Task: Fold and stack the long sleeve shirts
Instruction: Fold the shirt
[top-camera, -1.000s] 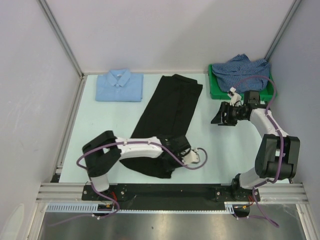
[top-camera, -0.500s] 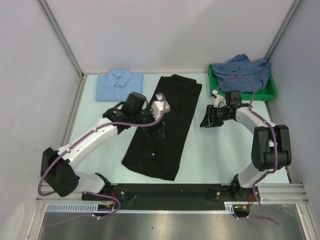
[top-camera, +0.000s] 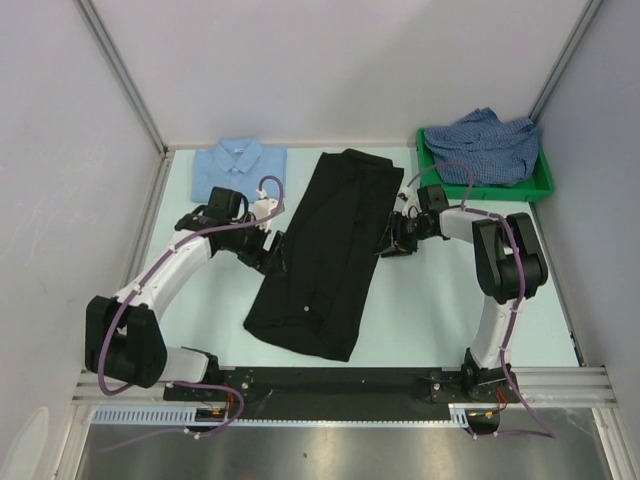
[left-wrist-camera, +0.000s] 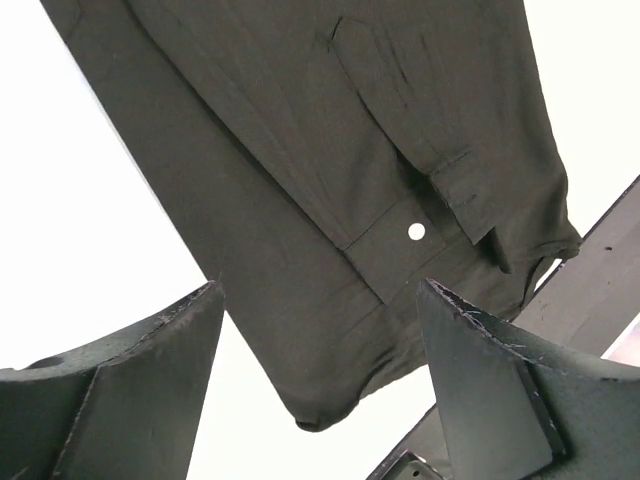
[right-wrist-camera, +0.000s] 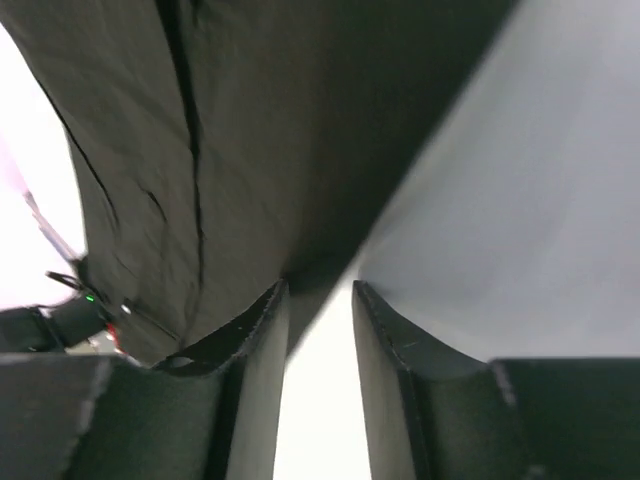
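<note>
The black long sleeve shirt (top-camera: 325, 250) lies folded into a long strip down the middle of the table. My left gripper (top-camera: 277, 254) hovers at its left edge, open wide; in the left wrist view the gripper (left-wrist-camera: 320, 290) has nothing between its fingers, and the black shirt (left-wrist-camera: 330, 150) with a pale button (left-wrist-camera: 417, 231) lies beyond them. My right gripper (top-camera: 389, 247) is at the strip's right edge. Its fingers (right-wrist-camera: 262, 330) stand a narrow gap apart, with the black shirt's edge (right-wrist-camera: 200, 150) just at their tips. A light blue shirt (top-camera: 240, 171) lies folded at the back left.
A green bin (top-camera: 432, 183) at the back right holds the crumpled blue-and-white checked shirt (top-camera: 487, 136). Grey walls close the table on three sides. A black rail (top-camera: 330, 385) with both arm bases runs along the near edge.
My left gripper let go at the black shirt's near end, opened wide and swung to its left edge. My right gripper moved left to its right edge while its jaws narrowed.
</note>
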